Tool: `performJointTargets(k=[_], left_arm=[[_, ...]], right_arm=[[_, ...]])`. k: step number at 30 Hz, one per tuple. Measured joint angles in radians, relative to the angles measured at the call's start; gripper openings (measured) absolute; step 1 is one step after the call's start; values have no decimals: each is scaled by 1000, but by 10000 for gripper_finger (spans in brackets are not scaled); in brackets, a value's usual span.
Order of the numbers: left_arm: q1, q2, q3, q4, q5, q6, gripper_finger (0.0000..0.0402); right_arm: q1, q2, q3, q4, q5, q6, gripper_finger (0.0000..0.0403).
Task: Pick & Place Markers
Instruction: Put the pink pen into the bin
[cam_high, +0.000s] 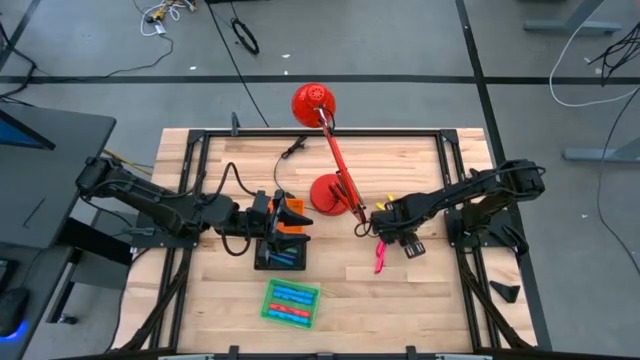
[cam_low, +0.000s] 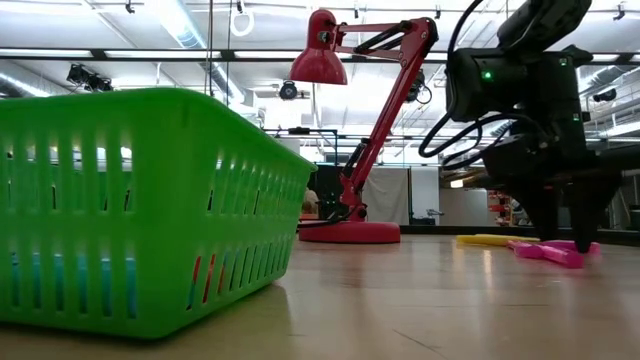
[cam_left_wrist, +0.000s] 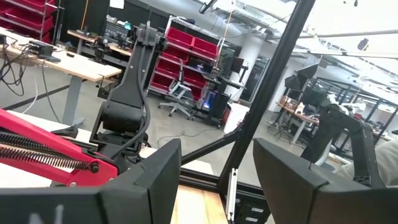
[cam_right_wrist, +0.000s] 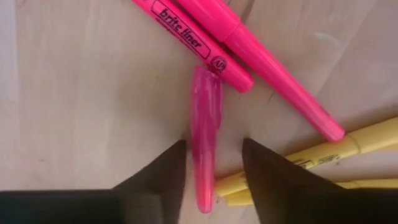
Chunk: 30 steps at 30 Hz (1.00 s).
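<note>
Straddling a short pink marker (cam_right_wrist: 205, 146) on the bench (cam_right_wrist: 81, 93), right hand (cam_right_wrist: 213, 165) down with fingers part open either side, not yet gripping. Could nudge the two longer pink markers (cam_right_wrist: 249, 50) or yellow markers (cam_right_wrist: 323, 155) touching close by. Left hand (cam_left_wrist: 214, 180) part open, empty, above the black tray (cam_high: 280, 258). Pale wood bench, workshop beyond.

1. Our left arm reached in from the table's left side, elbow bent, wrist held level above the table.
2. Our left gripper (cam_high: 297, 216) sat with fingers (cam_left_wrist: 155, 180) parted, nothing between them.
3. Our right arm stretched in from the right, wrist tipped steeply down.
4. Our right gripper (cam_right_wrist: 213, 163) hung low at the tabletop, fingers (cam_right_wrist: 163, 171) apart.
</note>
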<state>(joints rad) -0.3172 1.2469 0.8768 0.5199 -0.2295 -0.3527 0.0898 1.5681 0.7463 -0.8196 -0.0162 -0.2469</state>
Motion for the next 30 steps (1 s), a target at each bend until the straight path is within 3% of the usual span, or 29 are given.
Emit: performJointTargets(k=[10, 19, 30], left_arm=[[0, 0, 0, 0, 0, 0, 206], [20, 0, 0, 0, 3, 5, 206], [58, 0, 0, 0, 55, 5, 206]], right_arm=[[0, 0, -1, -3, -9, 30, 17], [2, 5, 79, -88, -71, 57, 18], [42, 3, 260, -353, -63, 92, 18]])
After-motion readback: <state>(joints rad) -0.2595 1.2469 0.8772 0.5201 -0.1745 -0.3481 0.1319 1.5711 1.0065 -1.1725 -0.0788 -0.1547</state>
